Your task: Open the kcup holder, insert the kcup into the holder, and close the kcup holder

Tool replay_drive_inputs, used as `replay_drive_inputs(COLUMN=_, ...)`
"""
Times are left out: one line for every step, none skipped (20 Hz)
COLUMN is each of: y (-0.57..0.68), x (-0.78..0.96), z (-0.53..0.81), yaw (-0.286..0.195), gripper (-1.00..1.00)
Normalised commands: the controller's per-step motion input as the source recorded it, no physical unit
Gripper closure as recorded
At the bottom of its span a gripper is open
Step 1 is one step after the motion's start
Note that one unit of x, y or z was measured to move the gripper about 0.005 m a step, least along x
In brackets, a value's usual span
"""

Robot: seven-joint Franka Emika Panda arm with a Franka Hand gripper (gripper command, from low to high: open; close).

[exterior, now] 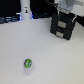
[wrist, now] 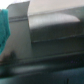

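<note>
The kcup holder [exterior: 64, 26] sits near the far edge of the white table [exterior: 45, 55], toward the far corner on the exterior view's right — a black boxy unit with two stacked drawer fronts that look shut. The kcup [exterior: 28, 63], a small white pod with a green and blue top, stands alone near the table's near edge, well apart from the holder.

The step in hand looks to be opening a drawer. To do it well, the claw should catch one pale handle squarely and pull straight out along the drawer's travel, so the light box does not slide or tip, and far enough that the pod can drop in.

The gripper [exterior: 66, 9] hangs just above the holder's top, its pale body blurred in the exterior view. The wrist view shows a bright teal piece at the left edge, pale areas along the top, and dark, smeared surfaces close up — likely the holder — with no fingers to be made out. Whether the claw is spread or clenched, or touching the holder, I cannot tell.

A white bottle-like post [exterior: 25, 11] stands at the far edge.
</note>
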Motion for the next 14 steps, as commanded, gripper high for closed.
replay_drive_inputs(y=0.03, x=-0.52, z=-0.43, yaw=-0.007, gripper=-1.0)
replay_drive_inputs(y=0.04, x=-0.51, z=-0.42, yaw=-0.004, gripper=-1.0)
replay_drive_inputs(y=0.04, x=-0.49, z=-0.41, yaw=0.0, gripper=-1.0)
replay_drive_inputs(y=0.05, x=-0.49, z=-0.4, yaw=0.003, gripper=-1.0)
replay_drive_inputs(y=0.04, x=-0.46, z=-0.41, yaw=0.011, gripper=-1.0)
replay_drive_inputs(y=0.02, x=-0.45, z=-0.42, yaw=0.004, gripper=-1.0)
replay_drive_inputs(y=0.05, x=-0.43, z=-0.4, yaw=0.022, gripper=-1.0)
replay_drive_inputs(y=0.07, x=-0.47, z=-0.37, yaw=0.036, gripper=-1.0)
replay_drive_inputs(y=0.04, x=-0.4, z=-0.36, yaw=0.044, gripper=-1.0)
replay_drive_inputs(y=0.09, x=-0.3, z=-0.3, yaw=0.012, gripper=1.0)
replay_drive_inputs(y=0.05, x=-0.24, z=-0.22, yaw=0.018, gripper=1.0)
replay_drive_inputs(y=0.03, x=-0.15, z=-0.11, yaw=0.018, gripper=1.0)
replay_drive_inputs(y=0.03, x=-0.05, z=-0.02, yaw=0.011, gripper=1.0)
replay_drive_inputs(y=0.0, x=-0.02, z=0.0, yaw=0.0, gripper=-1.0)
